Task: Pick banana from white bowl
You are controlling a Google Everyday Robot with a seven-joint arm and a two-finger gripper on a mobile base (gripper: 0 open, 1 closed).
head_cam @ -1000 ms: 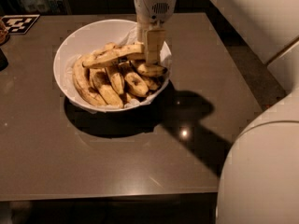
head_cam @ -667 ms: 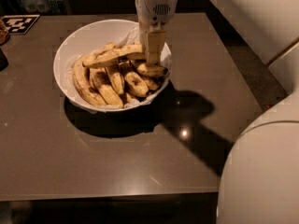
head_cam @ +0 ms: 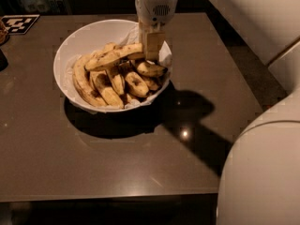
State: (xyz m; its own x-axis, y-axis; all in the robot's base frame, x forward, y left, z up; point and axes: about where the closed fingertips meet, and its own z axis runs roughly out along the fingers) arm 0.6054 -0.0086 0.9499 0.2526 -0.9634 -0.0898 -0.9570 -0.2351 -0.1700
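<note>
The white bowl (head_cam: 84, 34) stands on the dark table at the back, filled with several speckled yellow bananas on crumpled white paper. My gripper (head_cam: 152, 50) hangs over the bowl's right side, its fingers pointing down. It is shut on the right end of the banana (head_cam: 112, 57), a long one that lies across the top of the pile and slopes down to the left. The banana's left end still rests on the other bananas. Shorter brown-blotched bananas (head_cam: 136, 83) lie beneath it.
The brown table (head_cam: 140, 163) reaches forward and right of the bowl. A black-and-white marker tag (head_cam: 18, 23) lies at the back left corner. My white robot body (head_cam: 262, 172) fills the lower right. The table's edge runs along the right.
My gripper has shut on the banana's right end. The bowl has not moved.
</note>
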